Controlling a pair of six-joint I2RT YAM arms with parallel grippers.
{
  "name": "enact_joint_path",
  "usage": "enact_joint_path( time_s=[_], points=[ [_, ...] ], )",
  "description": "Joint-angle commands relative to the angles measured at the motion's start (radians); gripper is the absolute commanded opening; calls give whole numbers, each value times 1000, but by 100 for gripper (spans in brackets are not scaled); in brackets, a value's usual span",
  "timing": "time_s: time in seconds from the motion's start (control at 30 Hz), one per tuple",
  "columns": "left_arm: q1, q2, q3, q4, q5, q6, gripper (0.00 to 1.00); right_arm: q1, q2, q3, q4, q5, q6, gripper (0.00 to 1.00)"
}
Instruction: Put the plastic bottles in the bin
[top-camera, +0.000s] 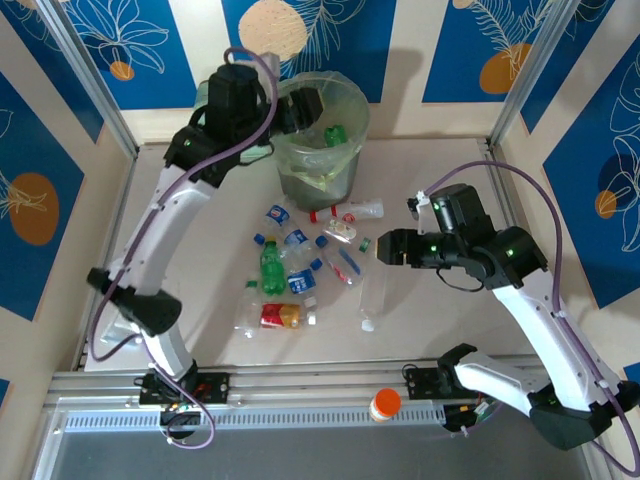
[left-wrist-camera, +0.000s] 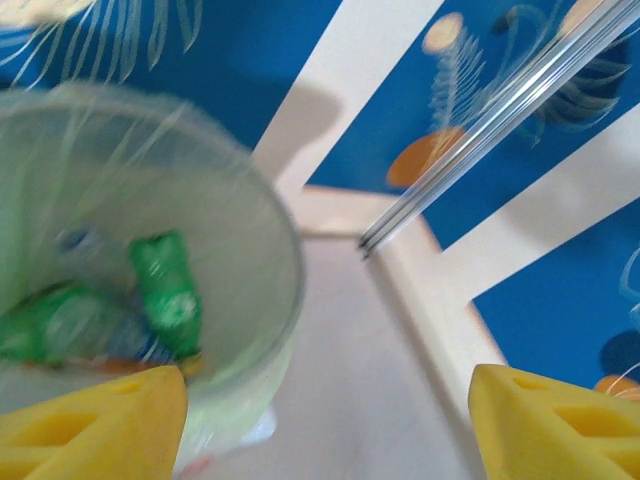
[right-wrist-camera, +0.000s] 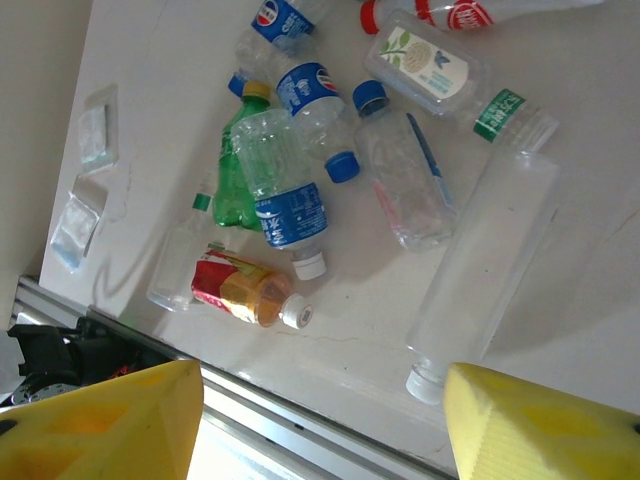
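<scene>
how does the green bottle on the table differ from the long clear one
The green bottle is green with a yellow cap; the long clear bottle is colourless, white-capped and longer. A blue-labelled bottle overlaps the green bottle; the clear one lies uncovered. Both lie capped on the table.

My workplace: a robot test booth.
I'm bolted to a metal rail (top-camera: 320, 382) at a pale table (top-camera: 440, 330), fenced by aluminium posts (top-camera: 85, 78) and blue panels (top-camera: 400, 50) printed with white leaves and orange discs.
</scene>
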Motion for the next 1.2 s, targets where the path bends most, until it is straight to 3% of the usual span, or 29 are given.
enact_joint_path(
  time_s=[0.0, 0.43, 0.67, 1.03, 1.17],
  points=[
    [3, -99, -194, -104, -102, 8, 73, 30, 6, -21, 20, -2, 10, 64],
    [2, -351, -733, -58, -62, -38, 63, 125, 60, -47, 72, 24, 25, 64],
    [3, -326, -760, -130, -23, -12, 62, 124, 61, -60, 89, 14, 2, 64],
    [2, -342, -882, -80, 29, -77, 59, 65, 6, -88, 99, -10, 3, 64],
    [2, -289, -879, -61, 42, -119, 65, 43, -18, -108, 100, -26, 12, 64]
  ],
)
